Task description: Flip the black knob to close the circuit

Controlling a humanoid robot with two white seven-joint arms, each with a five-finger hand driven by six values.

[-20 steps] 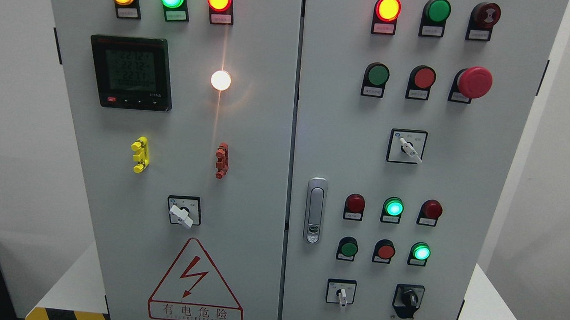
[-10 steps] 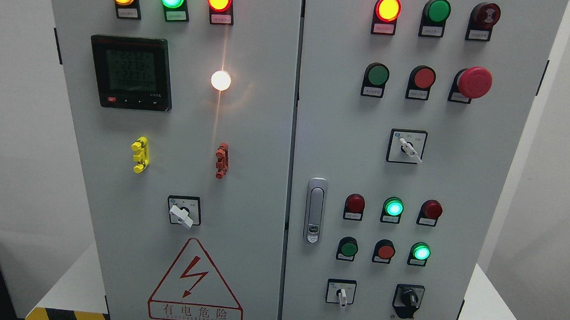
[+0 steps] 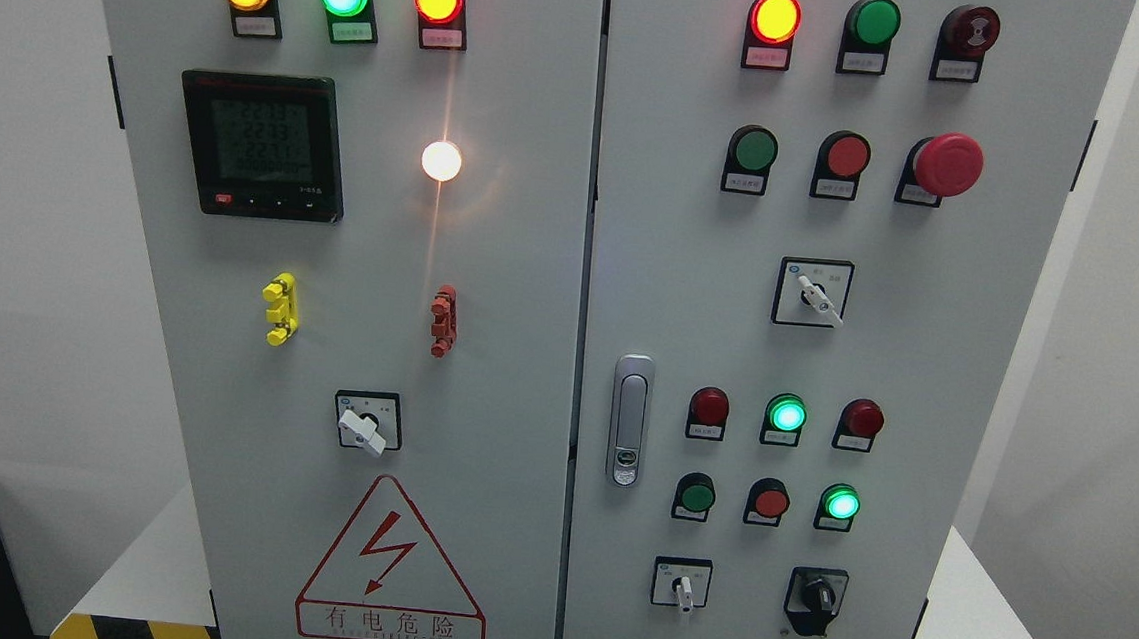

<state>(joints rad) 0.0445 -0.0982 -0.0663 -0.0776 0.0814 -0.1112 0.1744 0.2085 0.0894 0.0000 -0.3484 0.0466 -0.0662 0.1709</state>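
Note:
The black knob (image 3: 819,598) sits on a black plate at the lower right of the grey cabinet's right door (image 3: 926,385), its ridge roughly upright. To its left is a selector switch with a white lever (image 3: 682,590). Neither of my hands nor arms shows in the head view.
Rows of lit and unlit lamps and buttons fill the right door, with a red mushroom stop button (image 3: 947,165) near the top and a silver door handle (image 3: 630,420) at the seam. The left door carries a meter (image 3: 263,146), a white selector (image 3: 363,429) and a warning triangle (image 3: 393,568).
Only the digits on the meter flicker; the knob and everything else stay as they were.

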